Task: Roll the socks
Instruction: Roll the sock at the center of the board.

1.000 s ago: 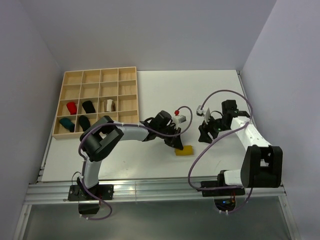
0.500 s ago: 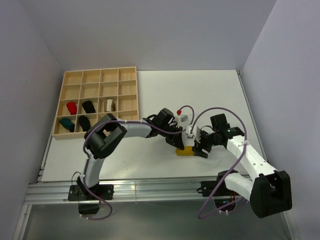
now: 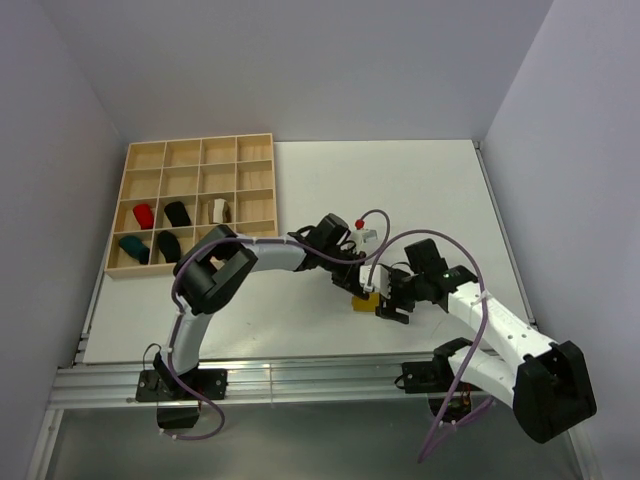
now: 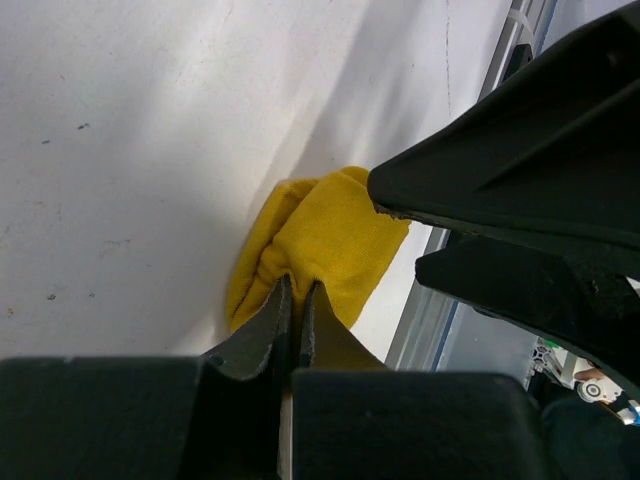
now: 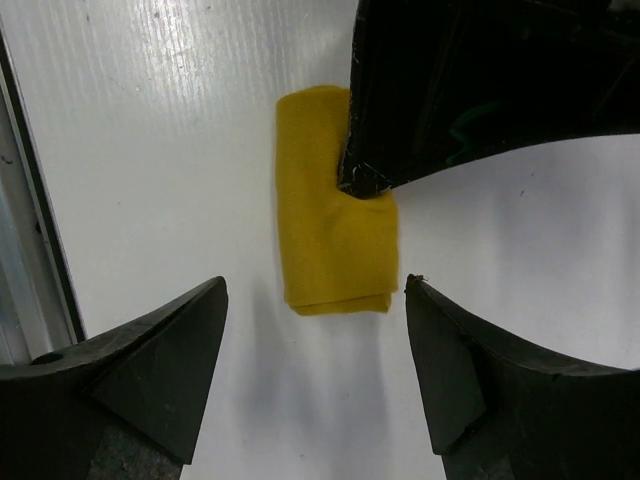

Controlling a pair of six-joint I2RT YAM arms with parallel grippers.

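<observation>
Left tool [image 4: 293, 300] nips shut on a fold of the yellow sock [image 5: 335, 240], while the right tool [image 5: 315, 330] hangs over it, fingers spread to either side and gripping nothing. On the table [image 3: 420, 190], near its front edge, that sock lies as a short, thick fold (partly rolled at best, by the look of it). In the tray [image 3: 200, 139] at far left sit five rolls [image 3: 177, 212], red, white, teal and two black, one per compartment, so most of the job appears done. From above, both tools hide the sock only in part; how tightly it is wound cannot be told.
</observation>
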